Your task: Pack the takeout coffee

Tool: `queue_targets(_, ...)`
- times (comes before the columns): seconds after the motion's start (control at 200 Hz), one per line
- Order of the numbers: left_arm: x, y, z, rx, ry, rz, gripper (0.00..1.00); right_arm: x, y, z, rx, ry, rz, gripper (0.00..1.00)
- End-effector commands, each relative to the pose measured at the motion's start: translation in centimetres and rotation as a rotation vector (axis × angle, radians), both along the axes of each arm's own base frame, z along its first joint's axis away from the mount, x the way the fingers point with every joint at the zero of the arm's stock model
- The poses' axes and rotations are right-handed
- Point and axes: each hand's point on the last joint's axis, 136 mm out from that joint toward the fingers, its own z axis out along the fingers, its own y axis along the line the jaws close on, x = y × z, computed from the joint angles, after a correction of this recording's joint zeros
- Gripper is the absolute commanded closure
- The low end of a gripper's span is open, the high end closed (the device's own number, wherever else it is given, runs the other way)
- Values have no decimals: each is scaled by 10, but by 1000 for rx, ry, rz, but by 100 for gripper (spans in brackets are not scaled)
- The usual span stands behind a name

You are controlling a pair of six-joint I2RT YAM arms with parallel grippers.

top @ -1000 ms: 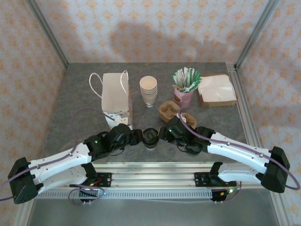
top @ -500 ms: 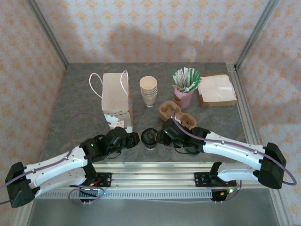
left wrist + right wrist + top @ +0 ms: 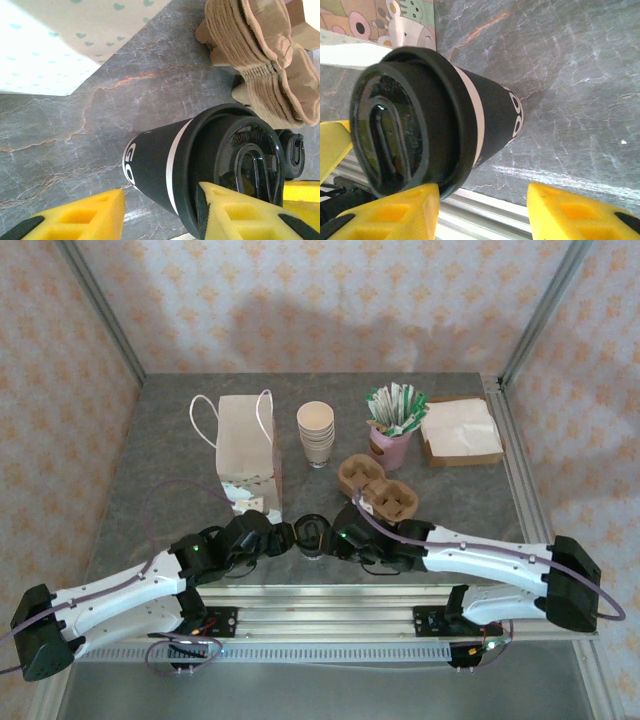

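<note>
Right end effector (image 3: 338,536) has slid left since 0.5 s ago and now sits just beside the takeout coffee (image 3: 313,534), while the left end effector (image 3: 287,537) has barely shifted on the cup's other side. From the top external view the coffee stands near the counter's (image 3: 160,470) near edge, between the 2 arms. Farther back are a paper bag (image 3: 248,438) with handles, a stack of lidless cups (image 3: 316,432), 2 pulp carriers (image 3: 376,486), a pink holder of sachets (image 3: 392,440) and a cardboard tray of napkins (image 3: 460,430). On the left wrist view the takeout coffee (image 3: 160,165) is a dark cup with a white band and a black lid (image 3: 245,157), standing on the marbled counter (image 3: 75,125). The left end effector (image 3: 161,202) is partly open, 1 yellow pad by the cup's base and the other overlapping the lid's rim, not clamping; the carriers (image 3: 265,65) lie beyond. On the right wrist view the right end effector (image 3: 484,196) is likewise partly open, the coffee (image 3: 490,120) above the gap and its lid (image 3: 395,130) over 1 pad.
</note>
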Motion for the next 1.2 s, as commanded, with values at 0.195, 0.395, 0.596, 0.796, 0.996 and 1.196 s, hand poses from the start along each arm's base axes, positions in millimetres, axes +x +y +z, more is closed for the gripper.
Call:
queue_targets(0.195, -1, 11, 6, 20, -18, 37, 57, 0, 6, 15, -37, -91, 18, 43)
queue_targets(0.395, -1, 8, 6, -22, -21, 37, 57, 6, -13, 36, 29, -171, -20, 37)
queue_targets(0.596, -2, 5, 7, -47, -20, 33, 58, 15, -16, 37, 48, -154, -35, 41)
queue_targets(0.796, -5, 4, 0, -81, -6, 38, 61, 29, -12, 32, 72, -122, -42, 58)
queue_targets(0.996, -5, -2, -1, -126, -2, 33, 62, 30, -2, 23, 94, -90, -14, 63)
queue_targets(1.196, -5, -2, -4, -119, 5, 34, 63, 29, 0, 14, 85, -71, -9, 67)
